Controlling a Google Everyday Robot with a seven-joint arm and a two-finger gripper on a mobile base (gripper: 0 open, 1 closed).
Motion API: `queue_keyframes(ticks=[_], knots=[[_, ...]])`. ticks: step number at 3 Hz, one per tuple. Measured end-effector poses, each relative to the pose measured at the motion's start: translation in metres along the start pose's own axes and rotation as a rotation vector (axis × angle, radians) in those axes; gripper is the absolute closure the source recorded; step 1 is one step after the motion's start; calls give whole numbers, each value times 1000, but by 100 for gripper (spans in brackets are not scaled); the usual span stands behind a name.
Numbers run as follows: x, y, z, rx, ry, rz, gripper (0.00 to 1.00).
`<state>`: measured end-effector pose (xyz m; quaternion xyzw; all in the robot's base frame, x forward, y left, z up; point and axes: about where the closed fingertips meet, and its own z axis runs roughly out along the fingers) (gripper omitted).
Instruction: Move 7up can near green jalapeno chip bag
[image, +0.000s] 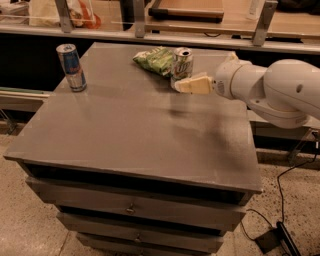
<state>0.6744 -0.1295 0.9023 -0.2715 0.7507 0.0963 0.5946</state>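
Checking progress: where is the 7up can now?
Camera view: the 7up can stands at the table's far side, just right of the green jalapeno chip bag; the pincer sits just in front of it.

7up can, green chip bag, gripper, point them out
7up can (182, 64): camera view, on its side wall.
green jalapeno chip bag (155, 60): camera view, middle of the wrinkled front.
gripper (181, 86): camera view, its tip, just in front of the can.

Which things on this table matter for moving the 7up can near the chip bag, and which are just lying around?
Job: 7up can, upright beside the green jalapeno chip bag; gripper just in front of the can.
Lying about: blue can, far left on the table.
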Motion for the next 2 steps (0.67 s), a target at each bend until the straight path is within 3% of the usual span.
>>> queue_keyframes(ticks=[1,2], knots=[[2,-12,-55,30,86,-26,0],[-1,-17,-54,40,79,-19,0]])
